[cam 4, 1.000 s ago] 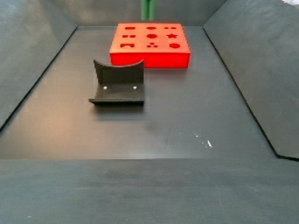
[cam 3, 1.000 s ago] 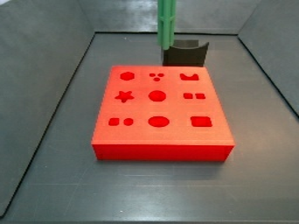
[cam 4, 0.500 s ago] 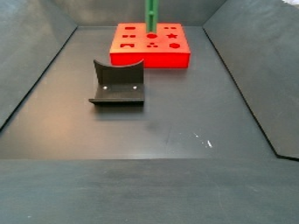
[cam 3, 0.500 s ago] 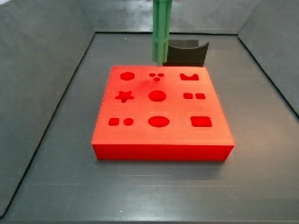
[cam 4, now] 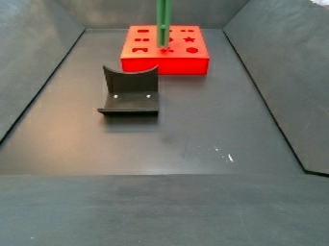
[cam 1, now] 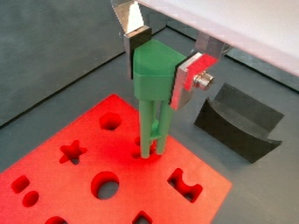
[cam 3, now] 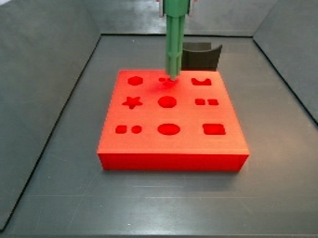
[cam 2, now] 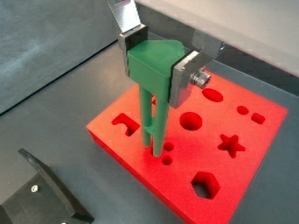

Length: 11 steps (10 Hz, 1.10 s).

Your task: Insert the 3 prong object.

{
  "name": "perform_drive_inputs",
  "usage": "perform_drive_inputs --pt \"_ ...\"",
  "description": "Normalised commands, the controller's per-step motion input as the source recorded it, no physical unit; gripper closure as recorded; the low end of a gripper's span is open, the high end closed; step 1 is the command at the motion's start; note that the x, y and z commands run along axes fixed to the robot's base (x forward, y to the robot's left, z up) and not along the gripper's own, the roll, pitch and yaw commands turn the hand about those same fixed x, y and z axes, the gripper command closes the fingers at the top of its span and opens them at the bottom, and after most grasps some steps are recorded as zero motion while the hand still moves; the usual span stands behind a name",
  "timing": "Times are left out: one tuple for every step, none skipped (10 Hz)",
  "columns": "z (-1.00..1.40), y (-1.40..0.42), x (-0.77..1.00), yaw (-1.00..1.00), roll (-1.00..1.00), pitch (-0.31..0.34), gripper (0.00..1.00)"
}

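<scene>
My gripper (cam 1: 163, 63) is shut on the head of the 3 prong object (cam 1: 152, 83), a green peg that hangs upright; both show in the other wrist view too, gripper (cam 2: 160, 66) and peg (cam 2: 149, 74). The prong tips reach the top of the red block (cam 1: 117, 171) at its small three-hole socket (cam 3: 166, 82); I cannot tell how deep they sit. In one side view the peg (cam 3: 176, 42) (cam 4: 164, 19) stands over the block's (cam 3: 174, 160) (cam 4: 164, 65) far row of holes, in the other over the near row. The gripper is above the frame edge there.
A dark grey curved holder stands behind the block in a side view (cam 3: 199, 54) and nearer the camera in a side view (cam 4: 130, 91); it also shows in both wrist views (cam 1: 239, 122) (cam 2: 47, 188). Grey walls enclose the dark floor (cam 4: 193, 144).
The gripper has lowered the green peg straight down to the three-hole socket. The block and holder have not moved.
</scene>
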Motion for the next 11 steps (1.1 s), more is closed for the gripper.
perform_drive_inputs --pt "-0.17 0.0 0.0 0.17 -0.15 -0.109 1.0" --pt "-0.11 -0.02 0.06 0.21 -0.1 -0.033 1.0" --pt "0.0 -0.07 0.01 0.27 -0.11 -0.019 1.0" --pt "0.13 -0.04 0.0 0.27 -0.17 -0.08 1.0" --pt "0.01 0.0 -0.15 0.21 -0.08 -0.084 1.0" --pt "0.0 -0.03 -0.12 0.14 -0.03 -0.074 1.0" --pt "0.0 -0.01 -0.17 0.0 0.0 -0.047 1.0" --pt "-0.01 -0.02 -0.16 0.0 0.0 -0.026 1.0" --pt "0.0 -0.06 -0.03 0.0 0.0 -0.014 1.0" --pt "-0.08 -0.02 -0.01 -0.02 0.05 0.0 1.0" --pt "-0.07 -0.02 0.0 0.0 0.02 0.0 1.0"
